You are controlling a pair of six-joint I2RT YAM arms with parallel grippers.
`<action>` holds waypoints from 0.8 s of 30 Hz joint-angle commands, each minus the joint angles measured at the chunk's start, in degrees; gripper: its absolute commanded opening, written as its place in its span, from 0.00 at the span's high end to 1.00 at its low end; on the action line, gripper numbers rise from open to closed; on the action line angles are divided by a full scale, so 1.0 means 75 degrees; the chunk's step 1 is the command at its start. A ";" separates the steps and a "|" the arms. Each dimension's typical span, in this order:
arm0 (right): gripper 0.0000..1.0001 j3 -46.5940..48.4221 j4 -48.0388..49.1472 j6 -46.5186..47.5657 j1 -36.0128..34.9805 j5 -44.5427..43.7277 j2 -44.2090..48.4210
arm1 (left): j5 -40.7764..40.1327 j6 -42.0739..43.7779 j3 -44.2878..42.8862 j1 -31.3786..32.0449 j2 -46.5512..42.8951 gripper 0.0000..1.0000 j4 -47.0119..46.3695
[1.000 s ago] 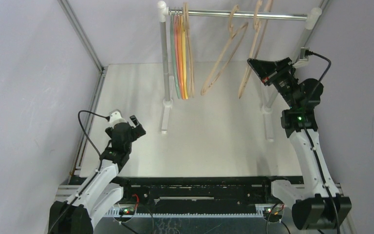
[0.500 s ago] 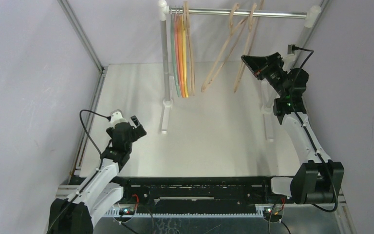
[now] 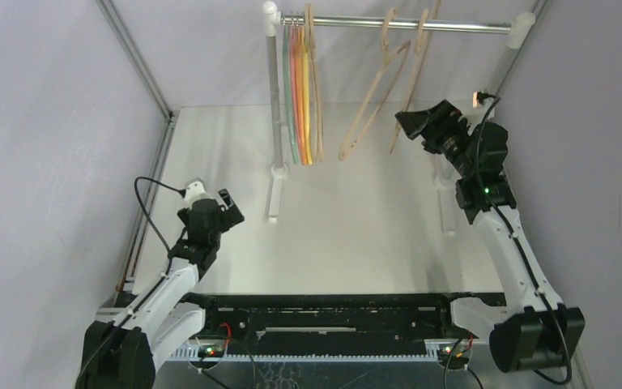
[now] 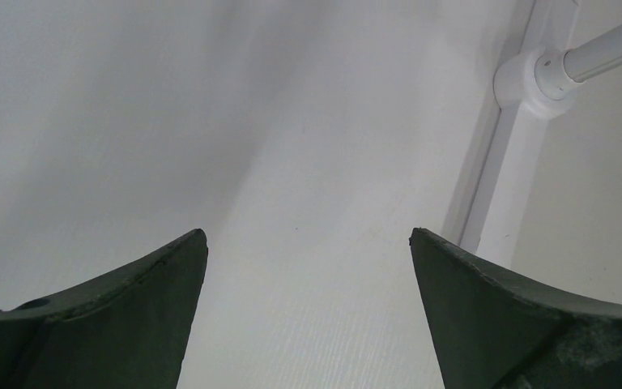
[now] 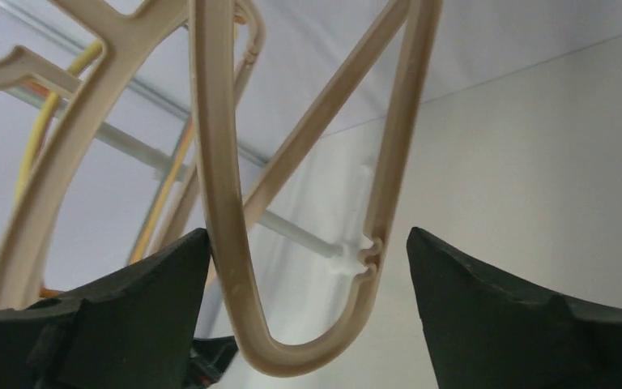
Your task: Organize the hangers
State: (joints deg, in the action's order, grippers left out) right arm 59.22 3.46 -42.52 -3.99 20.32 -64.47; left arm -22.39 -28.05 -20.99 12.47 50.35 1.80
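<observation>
**Hangers on the rail, both arms' jaws spread**

At left, the left gripper (image 3: 225, 204) hovered over the table (image 3: 356, 219) with its fingers wide apart and nothing between them, facing a white joint (image 4: 534, 77) of the rack. On the silver rail (image 3: 453, 26), the thin hangers (image 3: 300, 97) in green, orange, yellow and pink were bunched at the left end, with one beige hanger (image 3: 317, 89) just beside them. Farther right hung a second beige hanger (image 3: 379, 93) and the rightmost hanger (image 3: 411, 81), both slanted. The right gripper (image 3: 409, 123) was raised at the rightmost hanger's lower end. From the wrist, that rounded end sat between the parted fingers, close by one and clear of the other, released rather than clamped.
</observation>
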 commanded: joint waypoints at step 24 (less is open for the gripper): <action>0.00 -0.3970 -0.0353 0.3422 -0.1324 -0.4319 0.2003 | -0.0263 0.0273 -0.0911 0.0432 0.1687 0.01 -0.0730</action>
State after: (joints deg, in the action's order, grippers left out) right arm 29.17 -4.54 -22.63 -10.85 -7.27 -46.83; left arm -22.52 -27.86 -23.99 14.66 61.84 -0.93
